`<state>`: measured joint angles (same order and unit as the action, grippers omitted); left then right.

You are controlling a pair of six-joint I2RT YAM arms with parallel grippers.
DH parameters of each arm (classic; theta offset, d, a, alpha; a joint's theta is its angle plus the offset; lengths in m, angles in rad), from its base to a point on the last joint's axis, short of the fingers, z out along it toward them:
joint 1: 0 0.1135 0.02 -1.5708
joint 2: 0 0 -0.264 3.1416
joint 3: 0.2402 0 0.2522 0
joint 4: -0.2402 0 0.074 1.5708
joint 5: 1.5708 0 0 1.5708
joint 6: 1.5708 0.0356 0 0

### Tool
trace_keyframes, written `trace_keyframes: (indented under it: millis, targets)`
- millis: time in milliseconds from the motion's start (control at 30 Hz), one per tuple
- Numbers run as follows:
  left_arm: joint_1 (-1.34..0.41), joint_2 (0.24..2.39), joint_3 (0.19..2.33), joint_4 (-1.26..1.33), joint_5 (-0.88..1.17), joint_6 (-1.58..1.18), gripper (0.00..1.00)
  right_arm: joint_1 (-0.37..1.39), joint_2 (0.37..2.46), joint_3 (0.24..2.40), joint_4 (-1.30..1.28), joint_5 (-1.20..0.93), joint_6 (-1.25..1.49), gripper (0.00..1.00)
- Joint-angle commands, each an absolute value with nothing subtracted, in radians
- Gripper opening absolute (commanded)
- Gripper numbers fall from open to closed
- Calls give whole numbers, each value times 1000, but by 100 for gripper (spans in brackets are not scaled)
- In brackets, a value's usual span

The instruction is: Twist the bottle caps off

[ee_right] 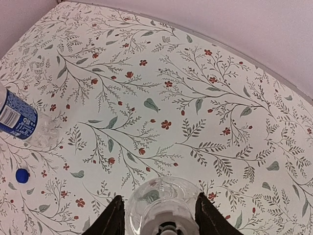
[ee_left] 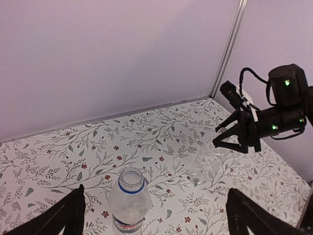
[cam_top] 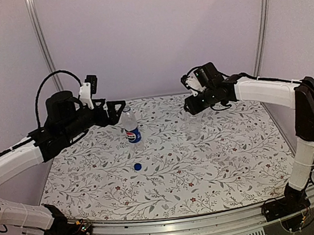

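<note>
L jaws spread wide w/ nothing in them, just left of the Pepsi bottle (ee_left: 130,198), which I see upright on the tabletop (cam_top: 209,168) w/ its neck open. Blue cap (cam_top: 137,166) lies flat on the tabletop nearer me, apart from it. R jaws parted, straddling the top of the plain bottle (ee_right: 164,203), which is upright and right of the Pepsi one; can't tell if they touch it, and its cap's too blurred to call.
</note>
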<state>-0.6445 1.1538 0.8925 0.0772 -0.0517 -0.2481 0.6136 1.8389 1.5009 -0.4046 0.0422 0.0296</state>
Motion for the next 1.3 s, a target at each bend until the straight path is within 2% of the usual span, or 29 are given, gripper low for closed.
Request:
trace_keyframes:
  millis: [0,200,433,767,1100,1267]
  targets:
    - [-633,1138,882,86,-59,-262,100,606,1848,1519,-415,33,33,45]
    - [-634,1135,895,78,-76,-291,100,606,1830,1524,-430,27,17,28]
    - [-653,1143,913,76,83,-245,100,614,1760,1549,-496,-78,-36,15]
    - [-795,1180,939,57,139,-117,100,675,1652,1600,-578,-318,-100,10]
    - [-889,1296,989,58,208,-45,100,686,1560,1608,-512,-669,-53,5]
    - [-919,1361,1024,57,187,-3,100,698,1552,1609,-497,-734,-29,4]
